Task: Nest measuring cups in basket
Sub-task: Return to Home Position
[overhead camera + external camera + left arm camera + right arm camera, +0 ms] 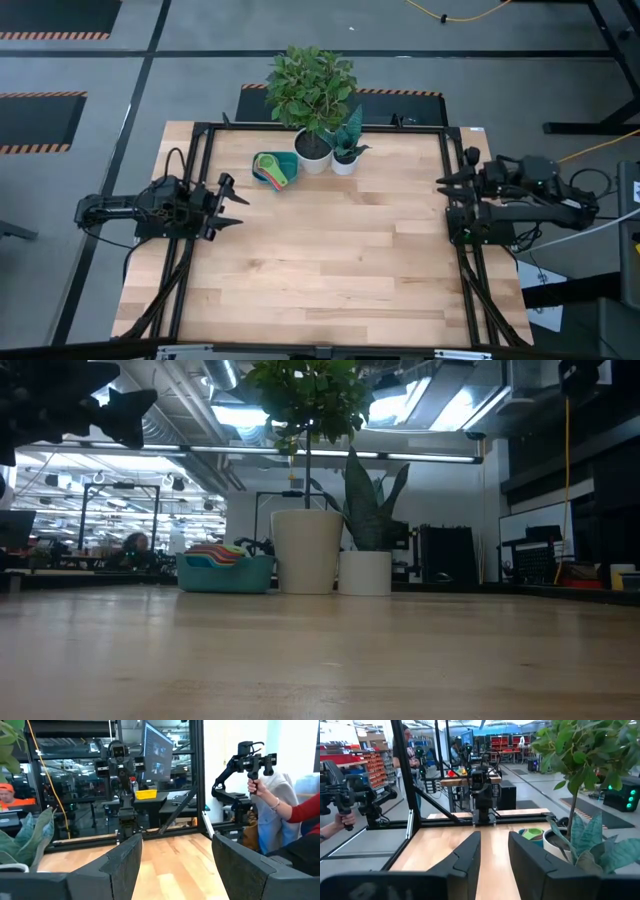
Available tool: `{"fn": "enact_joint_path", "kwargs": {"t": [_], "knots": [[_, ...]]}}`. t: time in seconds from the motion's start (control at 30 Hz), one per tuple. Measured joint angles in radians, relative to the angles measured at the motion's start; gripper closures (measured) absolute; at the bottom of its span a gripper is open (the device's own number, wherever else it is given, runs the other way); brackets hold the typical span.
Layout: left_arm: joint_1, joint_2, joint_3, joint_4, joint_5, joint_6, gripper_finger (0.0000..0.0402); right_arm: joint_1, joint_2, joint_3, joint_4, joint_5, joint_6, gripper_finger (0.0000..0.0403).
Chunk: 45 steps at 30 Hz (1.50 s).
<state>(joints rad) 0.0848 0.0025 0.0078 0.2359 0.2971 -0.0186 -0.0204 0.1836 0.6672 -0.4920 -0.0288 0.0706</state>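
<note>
The teal basket (273, 170) sits on the far part of the table, left of two white plant pots. The measuring cups (268, 168) lie nested inside it; green, yellow, red and blue show. From table height the stack (214, 550) rises just above the basket's rim (225, 574). In the right wrist view a green cup (533, 834) shows beside a pot. My left gripper (232, 204) hovers open at the table's left edge, well short of the basket. My right gripper (446, 188) hovers open at the right edge. Neither touches anything.
Two white pots stand right of the basket: a big one with a leafy plant (313, 152) and a small one (344, 163). A black frame (205, 130) runs round the table. A person's hand (257, 782) holds a device beyond the table. Bare wood (330, 260) fills the middle and near part.
</note>
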Motion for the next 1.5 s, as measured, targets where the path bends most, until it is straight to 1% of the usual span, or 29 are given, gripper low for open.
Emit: {"fn": "enact_joint_path", "kwargs": {"t": [0.4, 0.53, 0.7, 1.03, 1.33, 1.5], "knots": [[0.000, 0.000, 0.000, -0.048, -0.001, 0.011, 0.0166, 0.000, -0.131, -0.245, 0.215, -0.001, 0.004, 0.0299], [0.000, 0.000, 0.000, -0.063, -0.002, 0.013, 0.0166, 0.000, -0.150, -0.344, 0.330, -0.001, 0.002, 0.0299], [0.000, 0.000, 0.000, -0.089, -0.002, 0.020, 0.0166, 0.000, -0.156, -0.436, 0.425, 0.000, 0.005, 0.0299], [0.000, 0.000, 0.000, -0.096, -0.024, 0.035, 0.0166, 0.000, -0.156, -0.545, 0.587, 0.000, 0.003, 0.0299], [0.000, 0.000, 0.000, -0.096, -0.024, 0.049, 0.0166, 0.000, -0.156, -0.657, 0.713, 0.000, 0.008, 0.0299], [0.000, 0.000, 0.000, -0.097, -0.024, 0.050, 0.0166, 0.000, -0.156, -0.661, 0.700, 0.000, 0.029, 0.0299]]}}
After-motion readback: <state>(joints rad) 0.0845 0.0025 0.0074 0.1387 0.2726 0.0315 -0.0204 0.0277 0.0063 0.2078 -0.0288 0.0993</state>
